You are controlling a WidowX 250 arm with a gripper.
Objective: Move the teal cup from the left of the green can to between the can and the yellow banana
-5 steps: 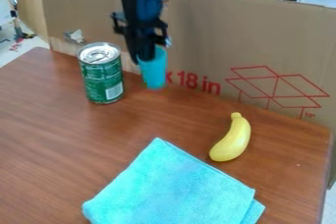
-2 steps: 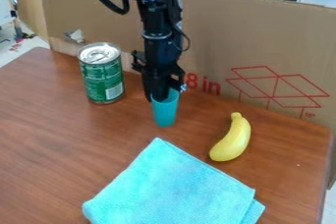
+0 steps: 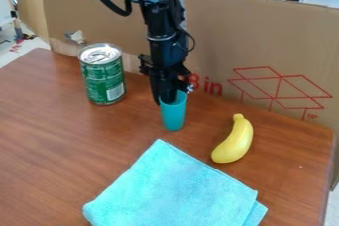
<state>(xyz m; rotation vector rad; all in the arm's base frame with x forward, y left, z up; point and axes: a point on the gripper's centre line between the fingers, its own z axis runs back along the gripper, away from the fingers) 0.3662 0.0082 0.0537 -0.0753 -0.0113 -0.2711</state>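
The gripper was clenched on the rim of the cup, at the cup's upper left in the view. Relative to the earliest frame, gripper and cup had shifted right and toward the camera, away from the can; relative to the middle frame, the shift was slight and rightward. The can, banana and cloth had kept their positions.

The cup was teal, smooth and slim, narrowing toward its base. It was near upright, mouth up. Contact between its base and the table could not be determined.

The cup was located between the can and the banana, just beyond the far corner of the cloth. The can was green with a silver lid, upright, at left. The banana was yellow, lying with its stem end pointing away from the camera. It bounded the cup's right side; the turquoise cloth, folded flat, bounded the near side. A cardboard panel with red line markings stood upright behind the arm, along the far table edge.
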